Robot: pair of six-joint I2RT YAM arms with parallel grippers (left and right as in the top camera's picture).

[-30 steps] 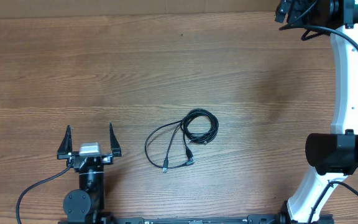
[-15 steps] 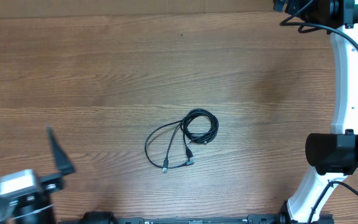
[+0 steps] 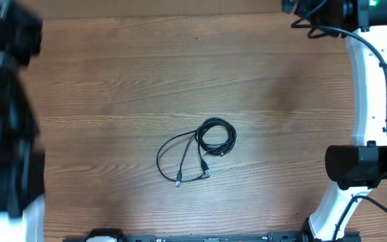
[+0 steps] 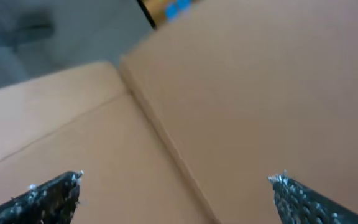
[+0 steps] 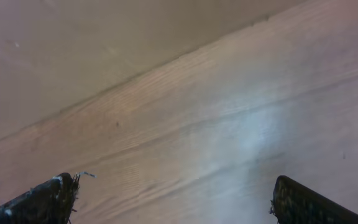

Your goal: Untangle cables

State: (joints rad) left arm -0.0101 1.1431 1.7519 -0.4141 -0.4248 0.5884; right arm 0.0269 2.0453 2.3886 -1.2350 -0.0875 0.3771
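A small tangle of thin black cables (image 3: pixel 197 151) lies on the wooden table (image 3: pixel 113 81). It is well apart from both grippers and appears in neither wrist view. The left gripper (image 4: pixel 176 182) and right gripper (image 5: pixel 173 183) each have fingertips spread wide, holding nothing. The cords look light, limp and springy. A plug end beside the coil, or the loose outer loop, seems the best hold.
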